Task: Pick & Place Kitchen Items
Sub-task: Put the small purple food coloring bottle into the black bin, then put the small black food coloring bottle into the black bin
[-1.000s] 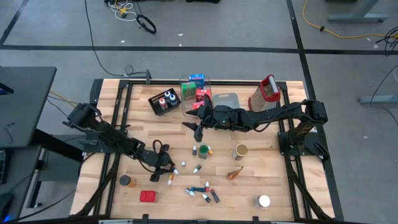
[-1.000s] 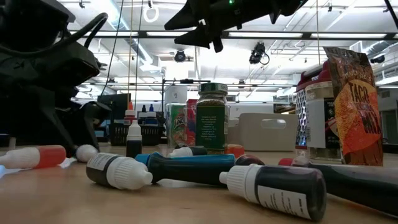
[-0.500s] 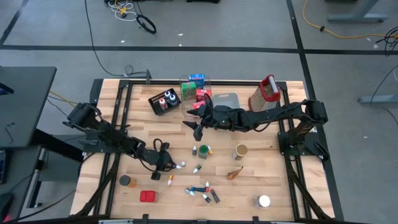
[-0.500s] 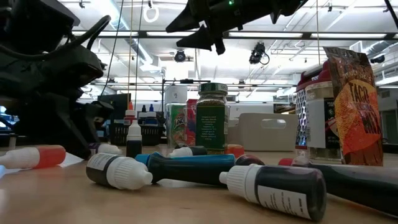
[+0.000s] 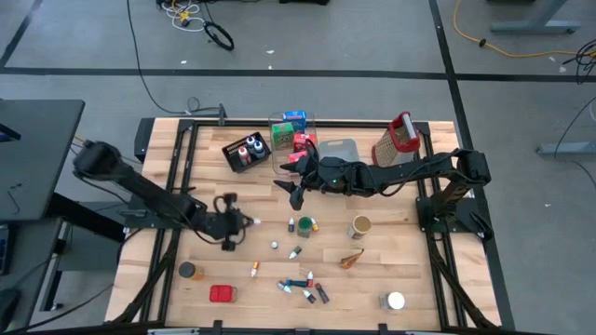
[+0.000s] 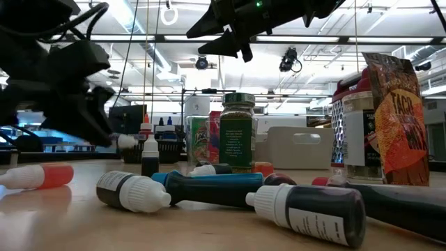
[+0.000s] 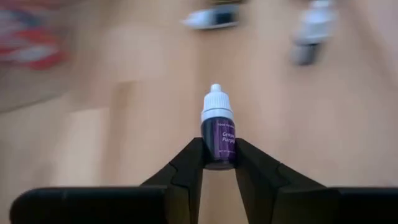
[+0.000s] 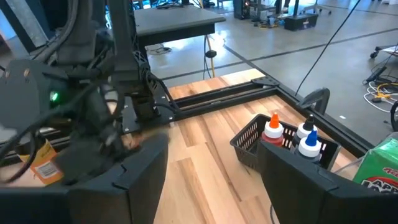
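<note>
Left wrist view: my left gripper (image 7: 217, 163) clenched on a small purple dropper bottle (image 7: 217, 132).

My two dark fingers (image 7: 186, 168) press the bottle's lower body from both sides, and its white cap points straight out beyond my fingertips, over bare wood. From above, this left gripper (image 5: 244, 221) sits over the left-centre of the table (image 5: 410, 270), the white cap poking out toward the middle. Just beyond lie loose kitchen items: a white-capped bottle (image 5: 275, 246), a green-lidded jar (image 5: 304, 226), and further toward the near edge a cluster of little bottles (image 5: 304, 288), a red box (image 5: 222, 294) and a small dark can (image 5: 188, 271). My right gripper (image 5: 296, 192) hangs with its fingers spread above the table's middle, near the black basket (image 5: 247, 153).
</note>
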Robot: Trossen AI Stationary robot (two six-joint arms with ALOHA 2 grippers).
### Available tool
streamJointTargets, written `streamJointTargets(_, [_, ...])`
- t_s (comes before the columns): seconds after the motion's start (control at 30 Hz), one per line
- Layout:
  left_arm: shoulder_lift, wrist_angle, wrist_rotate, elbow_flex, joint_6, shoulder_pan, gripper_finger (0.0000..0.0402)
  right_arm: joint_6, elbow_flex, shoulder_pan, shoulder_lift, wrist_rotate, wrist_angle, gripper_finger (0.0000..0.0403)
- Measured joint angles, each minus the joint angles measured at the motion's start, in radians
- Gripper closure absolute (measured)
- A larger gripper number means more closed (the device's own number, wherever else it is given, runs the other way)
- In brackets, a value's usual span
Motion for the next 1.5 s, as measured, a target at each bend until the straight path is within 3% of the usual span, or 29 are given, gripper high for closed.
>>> streamJointTargets(0.13, [-0.186,-0.201,-0.111,0.0,-0.001,0.063,0.0304,0.0,0.0,0.0,0.0,0.0,0.0,0.0146])
streamJointTargets(0.33, [-0.437,-0.418,-0.2,0.0,0.008,0.289,0.0312,0.0,0.0,0.0,0.0,0.0,0.0,0.0146])
streamJointTargets(0.43, [-0.518,-0.443,-0.196,0.0,0.062,0.426,0.0312,0.0,0.0,0.0,0.0,0.0,-0.002,0.0146])
streamJointTargets(0.53, [-0.551,-0.441,-0.129,0.0,0.052,0.568,0.031,-0.006,0.0,-0.001,0.0,0.0,-0.002,0.0146])
streamJointTargets(0.7, [-0.51,-0.407,0.025,0.0,0.056,0.783,0.0309,-0.012,0.0,-0.001,0.0,0.0,-0.008,0.0146])
streamJointTargets(1.0, [-0.263,-0.146,0.206,0.0,0.132,1.045,0.0308,-0.036,0.0,-0.001,0.0,0.0,-0.016,0.0146])
streamJointTargets(1.1, [-0.178,-0.079,0.262,0.0,0.132,1.095,0.0306,-0.036,0.0,-0.001,0.0,0.0,-0.017,0.0146])
streamJointTargets(1.27, [-0.084,-0.012,0.266,0.0,0.151,1.129,0.0283,-0.036,0.0,-0.001,0.0,0.0,-0.019,0.0146])
streamJointTargets(1.5, [-0.098,0.01,0.262,0.001,0.165,1.129,0.0227,-0.035,0.0,-0.001,0.0,0.0,-0.061,0.0146])
